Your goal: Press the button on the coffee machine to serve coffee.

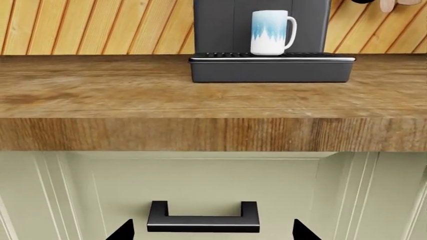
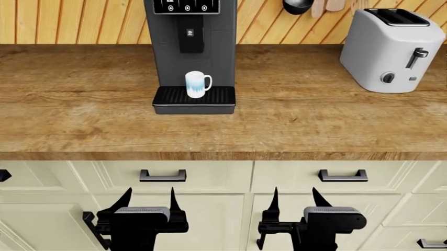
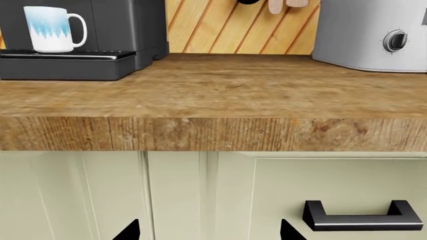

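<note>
The dark-grey coffee machine [image 2: 192, 42] stands at the back of the wooden counter, left of centre. Its glossy black panel [image 2: 186, 6] with three drink icons is at the head view's top edge, above the black spout block [image 2: 190, 34]. A white and blue mug [image 2: 197, 84] stands on the ribbed drip tray [image 2: 194, 100]. The left wrist view shows the machine's base [image 1: 267, 30] and mug [image 1: 271, 32]. Both grippers hang low in front of the cabinet drawers, well below the counter edge. My left gripper [image 2: 148, 201] is open and empty. My right gripper [image 2: 295, 200] is open and empty.
A white two-slot toaster [image 2: 391, 49] stands at the counter's back right. Utensils [image 2: 307, 5] hang on the wood-slat wall. Pale green drawers with black handles [image 2: 162, 176] [image 2: 342, 175] sit under the counter [image 2: 84, 115]. The left gripper faces one handle [image 1: 203, 217].
</note>
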Robot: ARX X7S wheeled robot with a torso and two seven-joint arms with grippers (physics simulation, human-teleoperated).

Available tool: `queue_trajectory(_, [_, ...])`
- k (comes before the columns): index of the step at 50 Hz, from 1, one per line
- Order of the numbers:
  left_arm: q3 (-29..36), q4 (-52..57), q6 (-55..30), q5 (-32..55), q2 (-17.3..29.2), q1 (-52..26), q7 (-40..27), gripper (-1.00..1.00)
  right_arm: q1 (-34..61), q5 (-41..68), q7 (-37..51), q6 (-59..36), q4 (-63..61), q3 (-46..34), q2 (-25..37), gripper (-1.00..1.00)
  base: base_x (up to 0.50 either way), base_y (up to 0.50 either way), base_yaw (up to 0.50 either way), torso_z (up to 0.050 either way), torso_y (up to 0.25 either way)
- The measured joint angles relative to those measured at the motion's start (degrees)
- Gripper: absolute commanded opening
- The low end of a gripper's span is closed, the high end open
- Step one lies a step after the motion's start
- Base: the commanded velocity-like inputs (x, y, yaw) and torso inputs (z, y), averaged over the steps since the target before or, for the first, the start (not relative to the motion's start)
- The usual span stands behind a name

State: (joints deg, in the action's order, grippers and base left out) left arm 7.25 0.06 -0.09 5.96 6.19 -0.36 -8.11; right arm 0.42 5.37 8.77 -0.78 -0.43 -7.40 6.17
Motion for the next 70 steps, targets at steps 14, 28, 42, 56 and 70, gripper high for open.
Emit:
queue_trajectory(14, [0.77, -0.14, 0.56, 0.67, 0.63, -0.11, -0.86, 1.0, 0.26, 0.67, 0.92, -0.14, 0.1, -0.77, 0.66, 1.0, 0.0, 0.0, 0.0, 0.05, 0.0])
queue_trajectory(28, [1.5, -0.5, 1.53, 1.37, 1.2, -0.2, -1.33, 1.0, 0.31, 1.3, 1.68, -0.1, 0.15, -1.47, 1.22, 1.0, 0.0, 0.0, 0.0, 0.036, 0.0])
queue_trajectory(42, [-1.8, -1.1, 2.26, -1.57, -1.67, -0.18, 2.46, 1.0, 0.23, -1.75, -2.36, -0.12, 0.52, 2.49, -2.05, 1.0, 0.0, 0.0, 0.0, 0.0, 0.0])
queue_trajectory(56, [-3.76, 7.73, -5.95, -0.53, -1.84, 0.06, 2.76, 1.0, 1.31, -2.05, -2.45, -8.26, -7.83, 3.2, -1.9, 1.0, 0.0, 0.0, 0.0, 0.0, 0.0])
queue_trajectory(70, [-4.89, 29.72, -35.07, 5.48, -0.62, -9.18, -0.7, 1.0, 10.58, 0.07, -1.4, -35.81, -29.68, 4.88, 0.8, 1.0, 0.0, 0.0, 0.0, 0.0, 0.0])
